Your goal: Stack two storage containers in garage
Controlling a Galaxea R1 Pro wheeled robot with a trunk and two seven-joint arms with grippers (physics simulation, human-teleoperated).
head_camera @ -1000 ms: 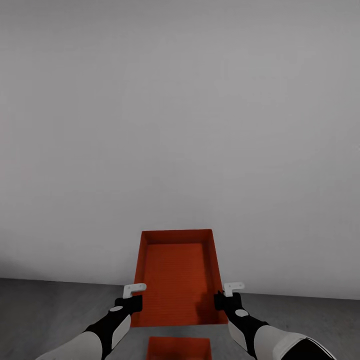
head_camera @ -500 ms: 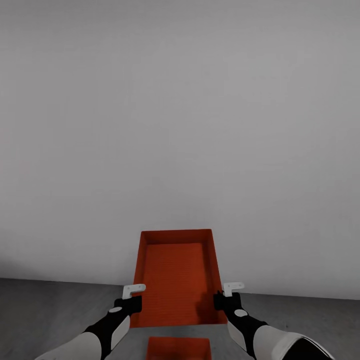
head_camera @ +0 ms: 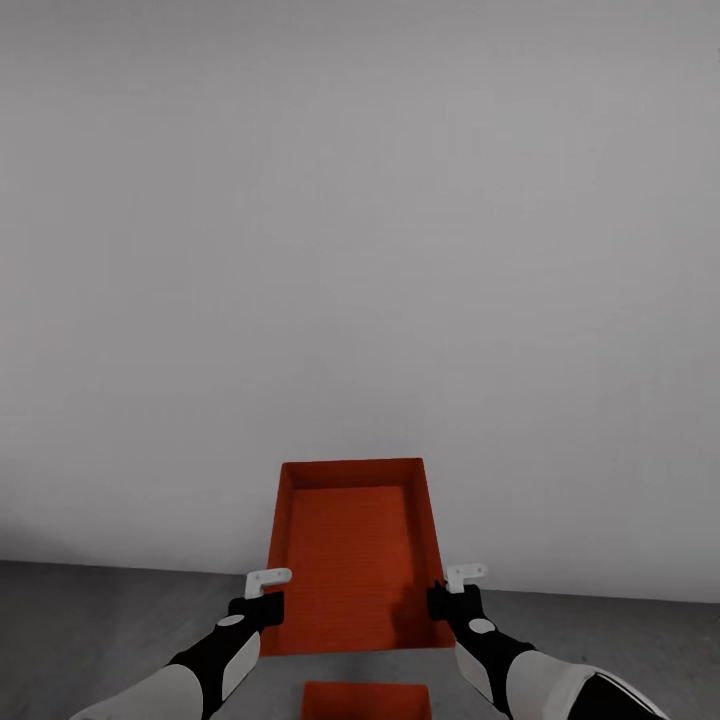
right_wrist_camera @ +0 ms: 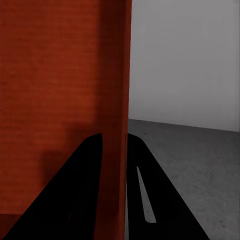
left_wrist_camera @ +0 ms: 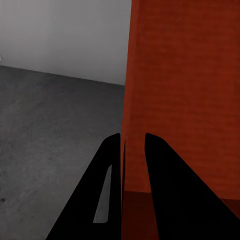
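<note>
Storage container [head_camera: 352,560], lower centre, clamped by left gripper [head_camera: 262,592] and right gripper [head_camera: 452,590] on opposite walls (thin walls), could slip off-centre above second container [head_camera: 366,700].

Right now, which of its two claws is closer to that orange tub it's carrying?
Neither: the left gripper clamps the held tub's left wall and the right gripper clamps its right wall, both touching it.

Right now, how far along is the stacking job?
Not done yet: one container sits low on the grey concrete floor, below the other. In hand: the second container is held by both side walls, left end effector and right end effector each shut on a wall. Left: lower it onto the lower one and release.
</note>
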